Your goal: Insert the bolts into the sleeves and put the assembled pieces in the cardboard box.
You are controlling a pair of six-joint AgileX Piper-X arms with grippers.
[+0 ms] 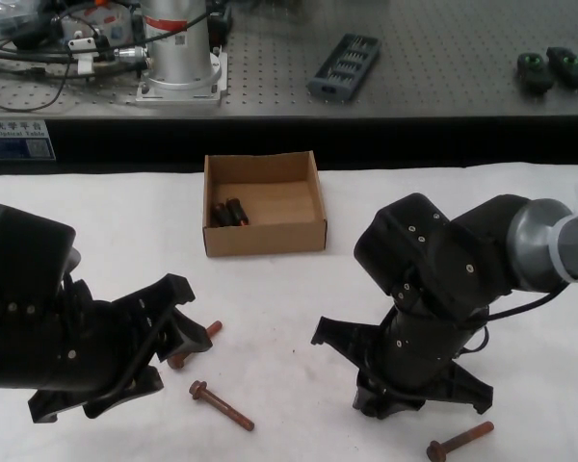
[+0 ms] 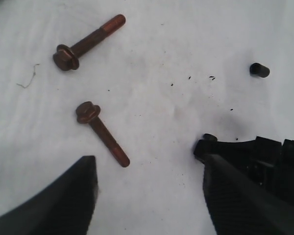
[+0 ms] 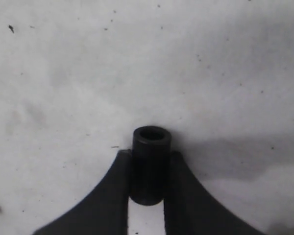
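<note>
**Table** (image 1: pixel 96 221): white-covered, carrying the box, bolts and sleeves.

**Cardboard box** (image 1: pixel 265 238): open-topped, at 12 o'clock on the white cover.

**Assembled pieces** (image 1: pixel 229 213): dark, lying close together on the box floor toward its 9 o'clock wall.

**Left hand** (image 1: pixel 173 332): at 7 o'clock from the box, low over the table. Its fingers are spread wide with nothing between them.

**First bolt** (image 1: pixel 195 345): rust-brown, flat on the table just beside the left hand, its middle hidden under a finger.

**Second bolt** (image 1: pixel 222 405): same kind, flat on the table at 5 o'clock from the left hand and apart from the first bolt.

**Right hand** (image 3: pixel 150 159): at 5 o'clock from the box, pointing down at the table, pinching the sleeve.

**Sleeve** (image 3: pixel 152 142): short black tube held between the right fingertips, its open bore end standing clear of them.

**Third bolt** (image 1: pixel 459 442): flat on the table at 4 o'clock from the right hand.

**Loose sleeve** (image 2: pixel 259 70): black, on the table, well apart from the two bolts near the left hand.

**Perforated metal plate** (image 1: pixel 443 87): beyond the table at 12 o'clock.
</note>
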